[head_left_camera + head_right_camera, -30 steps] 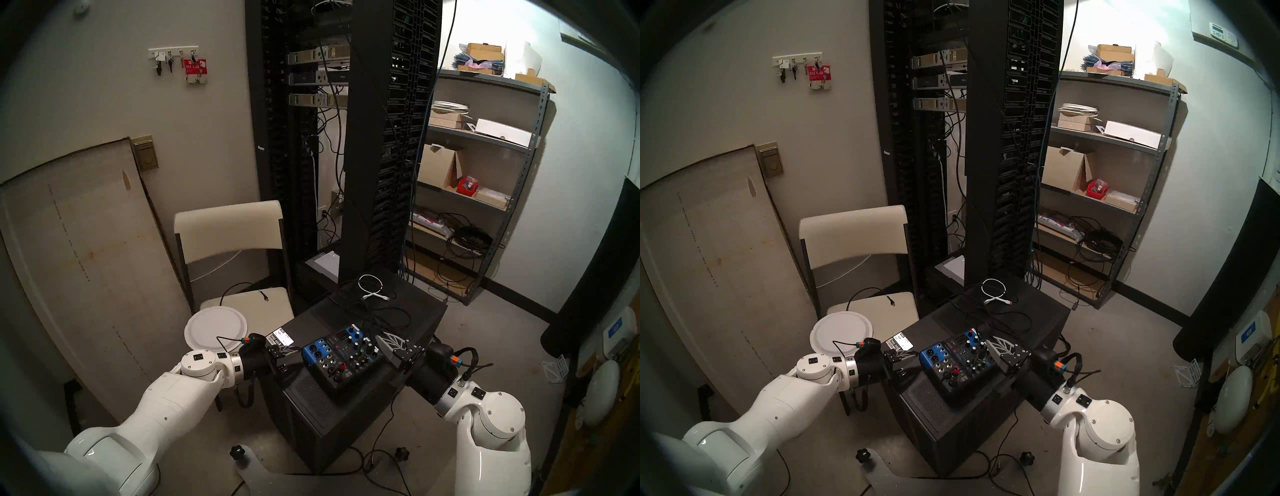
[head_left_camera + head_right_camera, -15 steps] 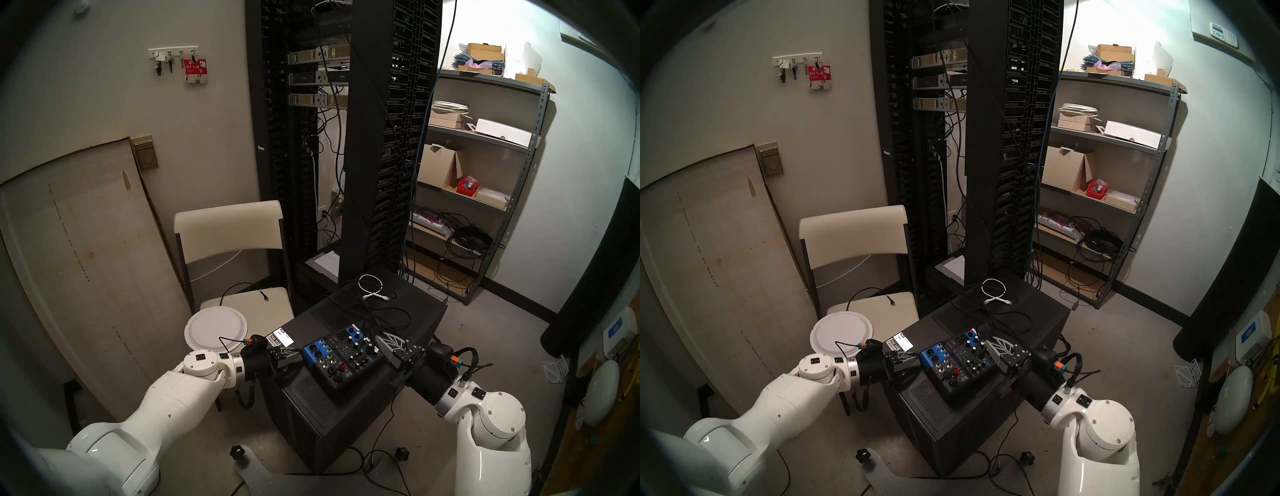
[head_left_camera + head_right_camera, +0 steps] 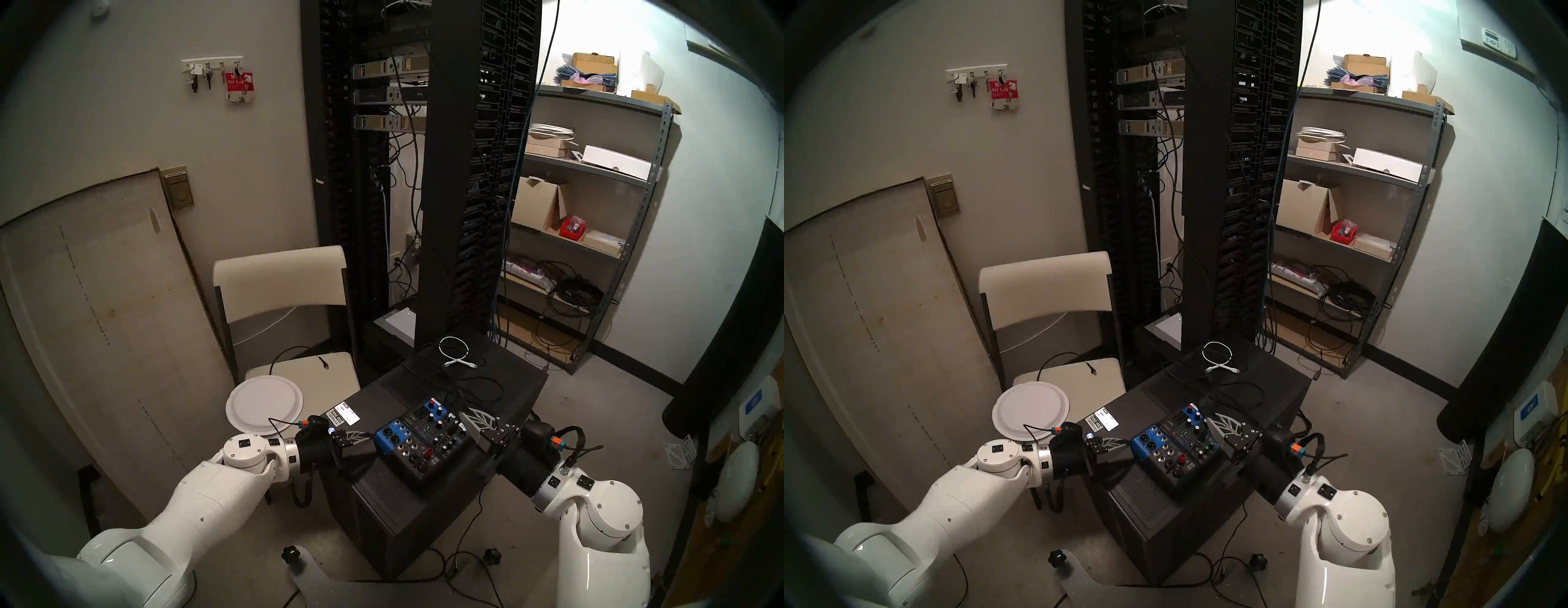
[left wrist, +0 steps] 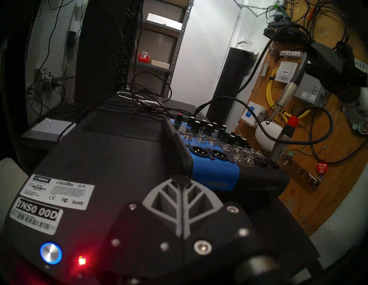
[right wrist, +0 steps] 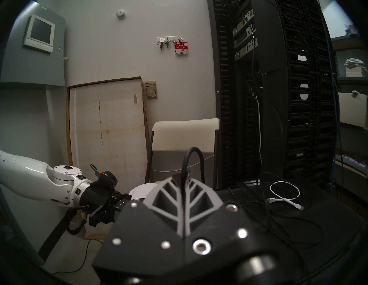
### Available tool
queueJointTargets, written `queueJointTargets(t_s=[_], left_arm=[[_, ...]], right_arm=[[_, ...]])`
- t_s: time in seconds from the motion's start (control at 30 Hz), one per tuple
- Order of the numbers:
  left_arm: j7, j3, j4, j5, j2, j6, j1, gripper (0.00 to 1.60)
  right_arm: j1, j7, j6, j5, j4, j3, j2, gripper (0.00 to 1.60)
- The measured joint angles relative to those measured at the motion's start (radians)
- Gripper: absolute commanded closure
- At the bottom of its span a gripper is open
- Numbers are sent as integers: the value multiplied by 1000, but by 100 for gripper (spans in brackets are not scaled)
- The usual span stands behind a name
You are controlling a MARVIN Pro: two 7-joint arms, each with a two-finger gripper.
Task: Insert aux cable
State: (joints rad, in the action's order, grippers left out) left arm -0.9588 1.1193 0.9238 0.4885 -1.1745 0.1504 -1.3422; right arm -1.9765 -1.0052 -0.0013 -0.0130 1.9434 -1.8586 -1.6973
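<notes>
Carrier: black computer case [image 3: 384, 488] on its side; its top panel bears everything below; blue-lit button [image 4: 50, 253] at the near-left corner.
Mixer: blue-and-black audio mixer [image 3: 418, 439], flat on the case top toward the near-right edge, blue end facing the left edge.
Red-collared plug: red-collared plug [image 4: 292, 121] standing upright in a socket on the mixer's near side.
White cable: short white coiled cable [image 3: 456, 352] near the far edge, well apart from the mixer.
Aux cable: aux cable [image 4: 288, 89], its grey metal plug hanging tilted, tip downward, above the mixer's right end and clear of it; the black lead arches up from the fingertips in the right wrist view.
Right gripper: right gripper [image 3: 464, 418], fingers pressed together, pinching the aux cable.
Left gripper: left gripper [image 3: 365, 434], fingers pressed together, empty, over the case's left edge just beside the mixer's blue end; contact cannot be told.
</notes>
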Motion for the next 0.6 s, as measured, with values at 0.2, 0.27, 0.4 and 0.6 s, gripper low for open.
queueJointTargets(t_s=[0.2,0.27,0.4,0.6], left_arm=[[0,-7,21,2,0,-12,-17,160],[2,-8,25,2,0,-14,-20,160],[6,-9,33,3,1,-18,-26,160],[18,-7,47,3,5,-22,-35,160]], right_arm=[[0,2,0,0,0,1,0,160],[0,2,0,0,0,0,0,160],[0,2,0,0,0,0,0,160],[1,2,-1,0,0,1,0,160]])
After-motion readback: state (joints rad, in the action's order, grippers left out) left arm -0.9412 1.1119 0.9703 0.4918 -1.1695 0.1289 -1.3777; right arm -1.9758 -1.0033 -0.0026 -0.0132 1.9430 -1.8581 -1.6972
